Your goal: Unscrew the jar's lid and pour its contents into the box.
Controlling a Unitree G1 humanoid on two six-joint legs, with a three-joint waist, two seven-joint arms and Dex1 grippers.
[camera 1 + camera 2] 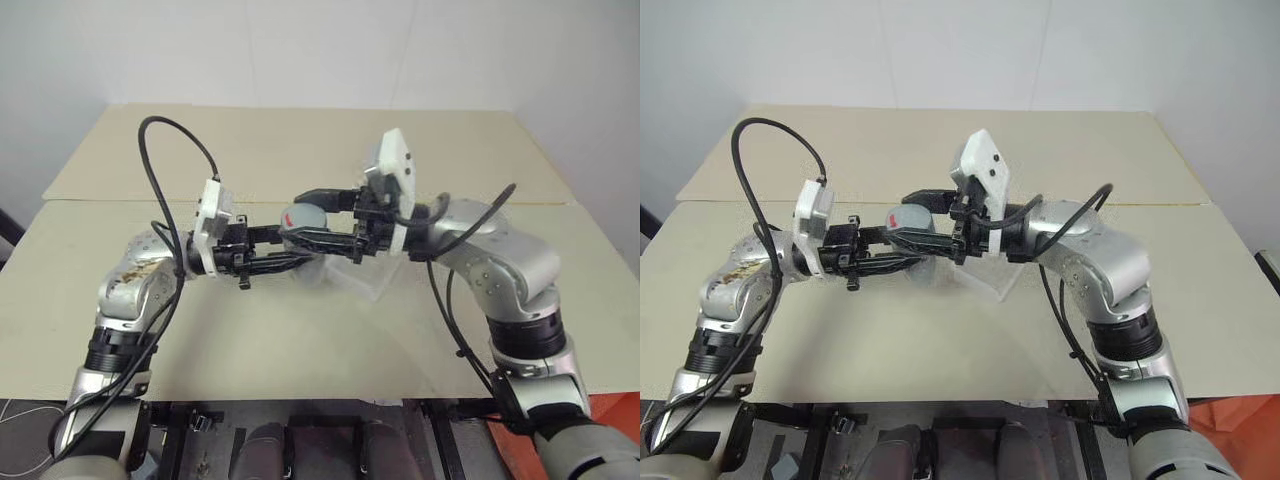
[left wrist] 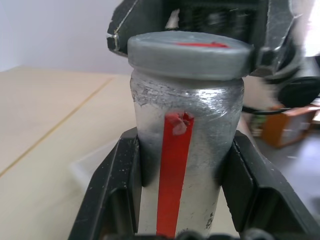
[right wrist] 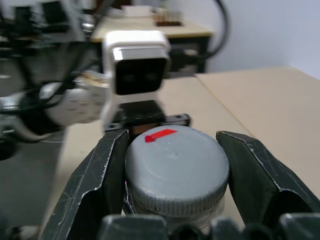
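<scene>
The jar (image 2: 187, 165) is hanging level above the table (image 1: 300, 340), clamped in the left gripper (image 1: 290, 250), its lid (image 3: 176, 167) sitting on and the right gripper (image 3: 175, 170) closing around it. Unscrewing is just beginning; pouring into the box (image 1: 375, 280) below is waiting. No readable writing, just red marks.

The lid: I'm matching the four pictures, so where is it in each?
Left eye: the lid, centre, between both grippers.
Right eye: centre.
Left wrist: capping the jar, upper middle.
Right wrist: low centre.
Shared landmark: its red mark.
</scene>
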